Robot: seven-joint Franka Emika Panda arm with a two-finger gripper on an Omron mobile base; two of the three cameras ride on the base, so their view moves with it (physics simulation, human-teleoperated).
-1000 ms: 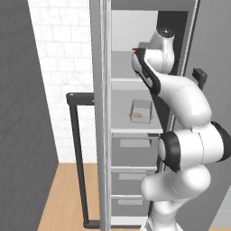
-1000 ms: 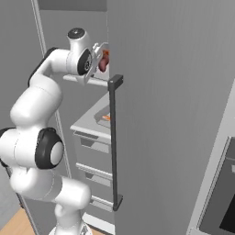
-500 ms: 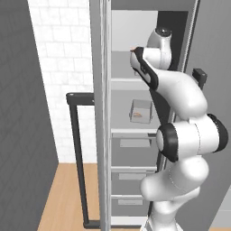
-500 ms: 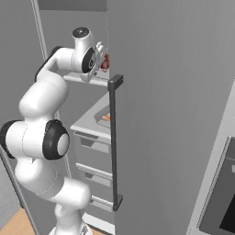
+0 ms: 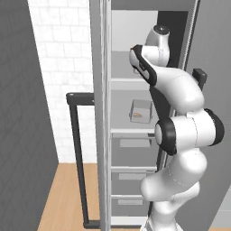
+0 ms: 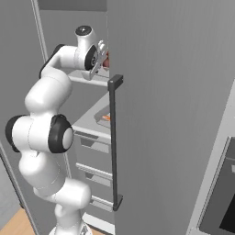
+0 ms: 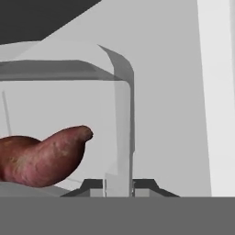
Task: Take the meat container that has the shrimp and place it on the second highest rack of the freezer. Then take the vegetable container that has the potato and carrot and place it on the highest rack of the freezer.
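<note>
Here, a white robot arm with dark joints reaches up into the tall narrow grey freezer, whose door stands open with its long dark vertical bar handle facing outward in the right base view.

The gripper is up at the highest pale grey shelf, at the edge of the freezer opening. In the hand view its two small dark finger tips stand on either side of the thin wall of the vegetable container, a shallow grey, translucent-looking rectangular tray with rounded corners, and they appear closed on that wall.

Inside this tray lies the potato, a rounded, dark reddish-brown lump with a mottled skin and one tapered end that points toward the tray's near corner. It rests on the tray floor, close to the wall that the gripper holds. In the right base view a small patch of the same reddish-brown shows just beside the gripper, at the freezer's door edge. I cannot tell whether the tray rests on the top shelf or is held just above it.

One shelf lower sits the meat container, a second small shallow grey rectangular tray, flat on the second highest shelf and toward its front. A tiny pink-red piece, the shrimp, lies in it. Below that shelf are the freezer's grey drawers, stacked one under another.
</note>
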